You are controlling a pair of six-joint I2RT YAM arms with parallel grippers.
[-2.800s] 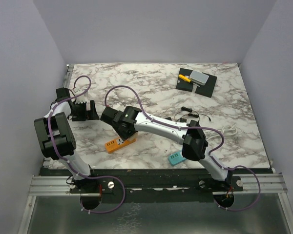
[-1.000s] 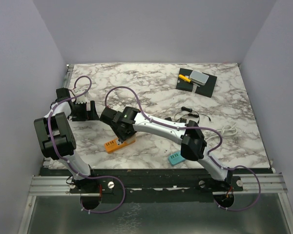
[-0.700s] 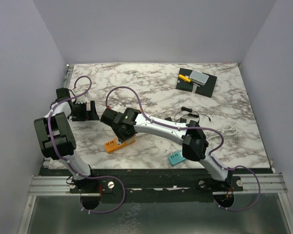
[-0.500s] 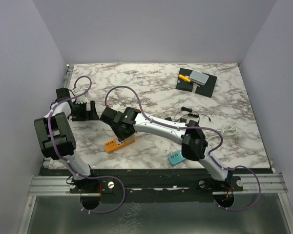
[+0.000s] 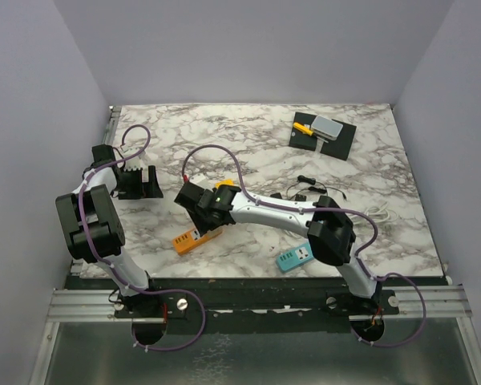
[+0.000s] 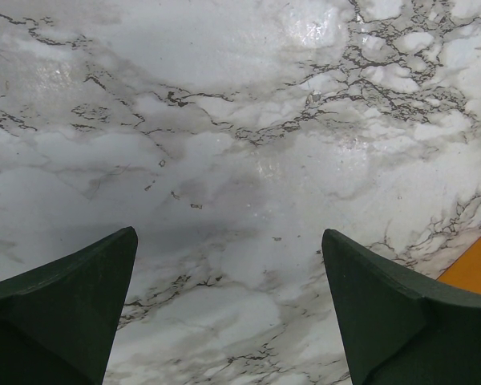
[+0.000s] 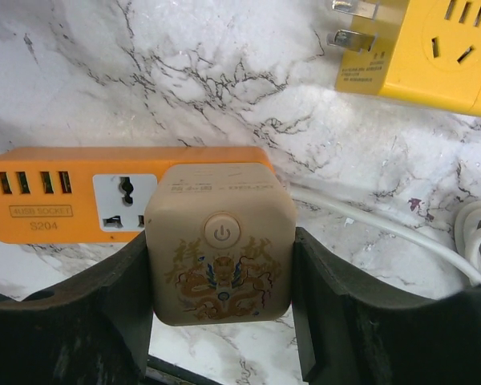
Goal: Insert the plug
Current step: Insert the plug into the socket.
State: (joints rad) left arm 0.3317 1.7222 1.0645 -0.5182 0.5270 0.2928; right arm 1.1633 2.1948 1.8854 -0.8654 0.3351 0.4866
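Observation:
A beige cube plug [image 7: 219, 245] with a power button and a dragon print sits between the fingers of my right gripper [image 7: 220, 241], which is shut on its sides. The plug covers the right end of the orange power strip [image 7: 64, 204], next to the strip's white universal socket [image 7: 125, 201]. Its pins are hidden, so I cannot tell whether they are in a socket. From above, the right gripper [image 5: 211, 212] hovers over the orange strip [image 5: 186, 239] near the table's front left. My left gripper [image 5: 138, 183] stands wide open over bare marble, nothing between its fingers [image 6: 88, 289].
A yellow adapter cube [image 7: 425, 48] with bare prongs lies just beyond the strip. A white cable [image 7: 369, 218] runs off to the right. A teal power strip [image 5: 295, 257] lies at the front edge. A black pad [image 5: 337, 143] with small parts sits at the back right.
My right arm's wrist and elbow have swung a little to the right with the plug, uncovering more of the teal strip. The left arm has not moved.

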